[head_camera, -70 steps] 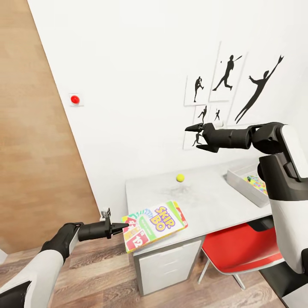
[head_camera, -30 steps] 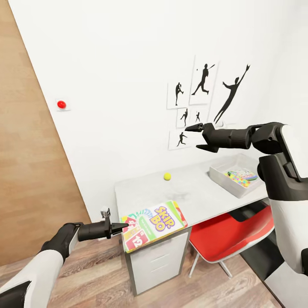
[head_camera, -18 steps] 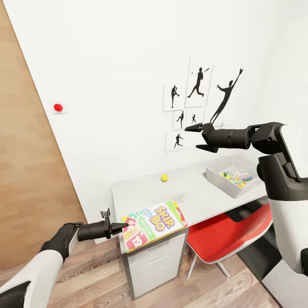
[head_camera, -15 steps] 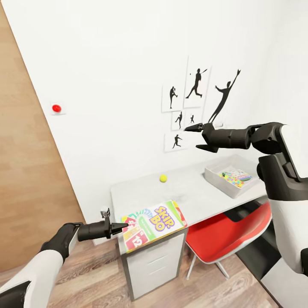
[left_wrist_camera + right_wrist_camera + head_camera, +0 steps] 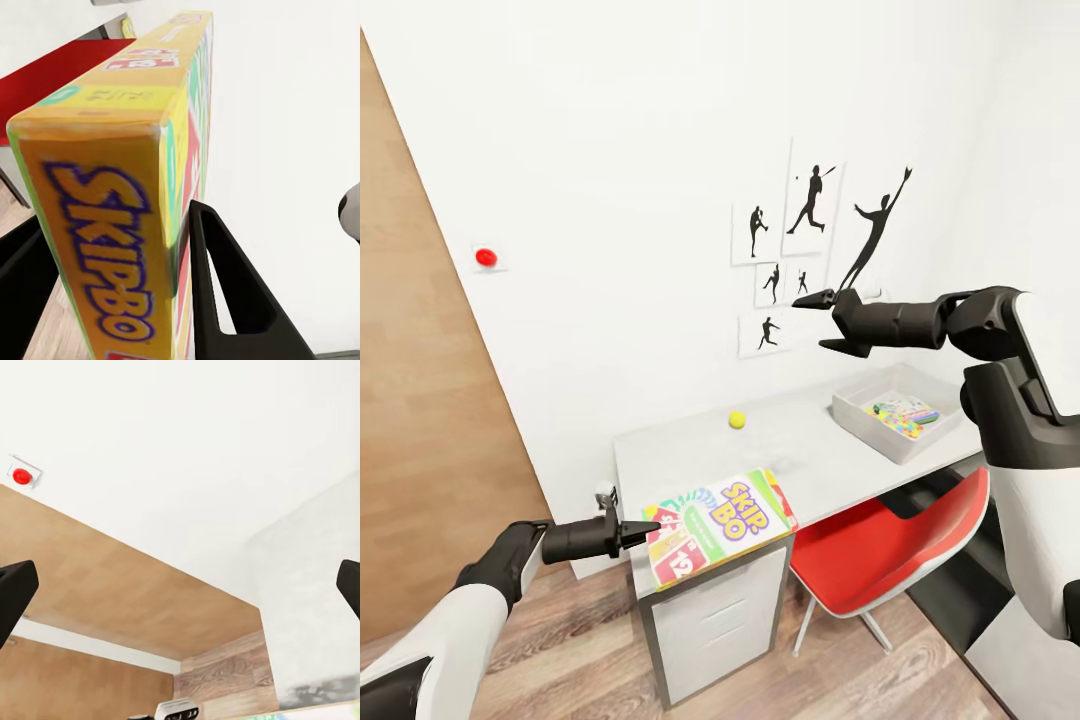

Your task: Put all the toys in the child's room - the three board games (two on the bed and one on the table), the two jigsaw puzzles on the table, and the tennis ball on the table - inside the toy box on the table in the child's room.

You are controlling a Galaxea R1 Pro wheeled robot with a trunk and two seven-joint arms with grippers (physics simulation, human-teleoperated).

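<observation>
Left gripper (image 5: 650,527) pinches SKIP-BO box (image 5: 720,525), hiding table (image 5: 810,460) corner.

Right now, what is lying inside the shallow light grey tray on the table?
Inside the shallow light grey tray on the table lies a multicoloured flat item, perhaps more than one. The near wall covers part of the floor, and the details are too small to name.
</observation>
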